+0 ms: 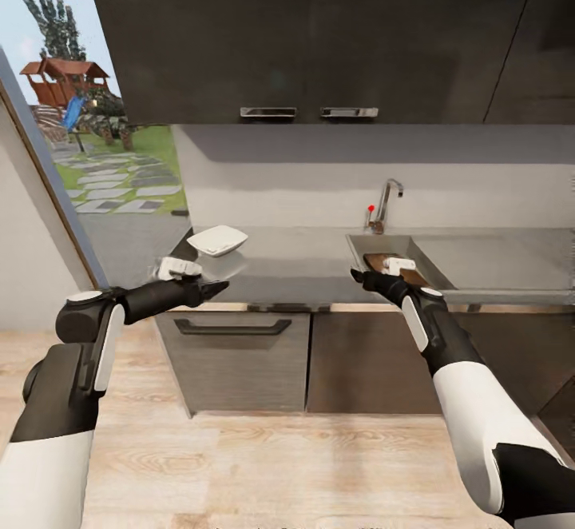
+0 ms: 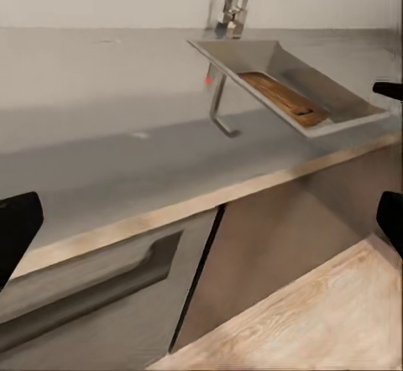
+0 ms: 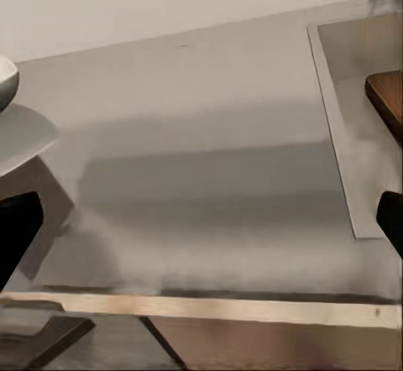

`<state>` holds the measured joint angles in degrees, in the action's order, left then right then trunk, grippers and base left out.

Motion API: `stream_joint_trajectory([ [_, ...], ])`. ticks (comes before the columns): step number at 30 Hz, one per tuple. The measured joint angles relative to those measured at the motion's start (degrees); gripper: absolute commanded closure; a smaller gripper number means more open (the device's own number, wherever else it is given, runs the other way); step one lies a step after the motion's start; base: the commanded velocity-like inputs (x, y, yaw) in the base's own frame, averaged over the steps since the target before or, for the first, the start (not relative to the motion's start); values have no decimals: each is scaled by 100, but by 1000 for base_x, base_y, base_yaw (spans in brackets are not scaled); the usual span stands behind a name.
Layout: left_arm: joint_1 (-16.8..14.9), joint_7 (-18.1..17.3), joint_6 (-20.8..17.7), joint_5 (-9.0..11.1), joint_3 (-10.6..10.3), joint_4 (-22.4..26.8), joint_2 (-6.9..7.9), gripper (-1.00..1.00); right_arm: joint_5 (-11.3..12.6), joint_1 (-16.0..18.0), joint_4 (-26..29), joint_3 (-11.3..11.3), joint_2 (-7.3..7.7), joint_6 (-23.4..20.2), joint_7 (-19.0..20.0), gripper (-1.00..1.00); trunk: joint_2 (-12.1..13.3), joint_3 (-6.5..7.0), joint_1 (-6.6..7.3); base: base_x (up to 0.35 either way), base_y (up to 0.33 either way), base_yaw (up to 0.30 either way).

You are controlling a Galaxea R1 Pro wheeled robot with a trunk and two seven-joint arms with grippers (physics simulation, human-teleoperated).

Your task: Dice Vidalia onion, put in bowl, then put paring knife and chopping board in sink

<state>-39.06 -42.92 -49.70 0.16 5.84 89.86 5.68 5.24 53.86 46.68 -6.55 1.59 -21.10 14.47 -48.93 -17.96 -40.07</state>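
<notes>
Nearest us, our two black-and-white arms reach forward over the light wood floor (image 1: 263, 457). The left gripper (image 1: 209, 288) hangs at the front edge of the long glossy grey table (image 1: 295, 261); in its wrist view the black fingers (image 2: 17, 230) stand spread wide at the frame's sides, with nothing between them. The right gripper (image 1: 361, 276) sits at the near corner of the rectangular matte grey metal sink (image 1: 399, 251), and its dark fingers (image 3: 18, 232) are likewise spread apart, both cut off by the frame edges.

In the basin lies the rectangular brown wooden chopping board (image 2: 284, 98), partly hidden from the head camera by our right wrist; it is just beyond the right fingers, and we cannot tell if they touch it. We make out no knife or onion clearly.

Further left, the shallow glossy white bowl (image 1: 217, 240) rests on the table just behind the left gripper. At the back rises the chrome curved tap (image 1: 389, 197) with its red knob (image 1: 370, 208).
</notes>
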Motion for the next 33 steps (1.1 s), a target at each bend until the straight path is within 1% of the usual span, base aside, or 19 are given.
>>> stream_joint_trajectory([
  [3,0,368,2,-9,-78,-117,-136,-100,-85,-170,1,7,3,-17,-3,-100,0,28,1,-37,3,-32],
  [5,0,879,-8,-15,-94,-404,-173,-100,-458,-486,-14,17,9,-14,-18,-100,1,46,2,-11,1,-35],
  [7,0,1121,-12,-18,-101,-738,-187,-100,-802,-785,-46,22,11,-5,-30,-100,1,64,2,-5,0,-51],
  [8,0,1218,-9,-21,-103,-1051,-203,-100,-1009,-1015,-67,22,12,-2,-37,-100,2,73,2,-3,0,-56],
  [10,1,1299,0,-22,-106,-1607,-245,-100,-1236,-1332,-129,20,12,8,-40,-100,2,92,2,-1,0,-62],
  [12,1,1355,191,-29,-110,-2901,-300,-100,-1433,-1720,-618,16,17,26,-46,-100,2,110,1,0,0,-69],
  [13,0,1358,284,-16,-109,-3168,-305,-100,-1444,-1743,-756,15,25,28,-48,-100,1,121,2,0,0,-73],
  [15,0,1369,718,-18,-103,-4001,-307,-100,-1473,-1798,-1252,15,74,47,-54,-100,1,140,2,0,0,-75],
  [17,0,1384,1380,-17,-94,-4933,-281,-100,-1488,-1826,-1848,23,160,148,-65,-100,1,158,2,0,0,-77],
  [20,3,1631,2981,-20,-112,-6847,-199,-100,-1503,-1849,-3103,30,341,910,-86,-100,1,185,2,0,0,-90],
  [21,-7,2112,3728,5,-101,-7647,-166,-100,-1499,-1849,-3843,23,411,1621,-213,-100,-1,198,2,0,0,-117],
  [23,9,2543,4011,-6,-120,-8406,-160,-100,-1505,-1876,-4577,40,449,2077,-479,-100,0,214,2,0,0,-128],
  [25,78,2938,4124,-3,-120,-8654,-161,-100,-1505,-1982,-4830,36,474,2403,-862,-100,0,233,2,0,0,-133],
  [26,266,3205,4099,-4,-123,-8776,-160,-100,-1503,-2173,-4955,37,489,2593,-1228,-100,0,242,2,0,0,-128],
  [28,646,3402,3899,-2,-126,-8857,-142,-100,-1494,-2494,-5041,34,500,2724,-1549,-100,0,259,2,0,0,-121],
  [29,982,3613,3622,6,-107,-8889,-54,-100,-1495,-2858,-5074,39,505,2789,-1708,-100,1,274,1,0,0,-105],
  [30,1443,3665,3580,3,-120,-8895,-29,-100,-1489,-3204,-5084,31,505,2799,-1729,-100,0,278,3,0,0,-89],
  [32,1726,3814,3519,5,-119,-8902,12,-100,-1491,-3409,-5090,34,506,2815,-1771,-100,0,298,2,0,0,-62],
  [33,2042,3978,3491,7,-114,-8902,33,-100,-1489,-3672,-5095,32,508,2823,-1794,-100,1,308,1,0,0,-28],
])
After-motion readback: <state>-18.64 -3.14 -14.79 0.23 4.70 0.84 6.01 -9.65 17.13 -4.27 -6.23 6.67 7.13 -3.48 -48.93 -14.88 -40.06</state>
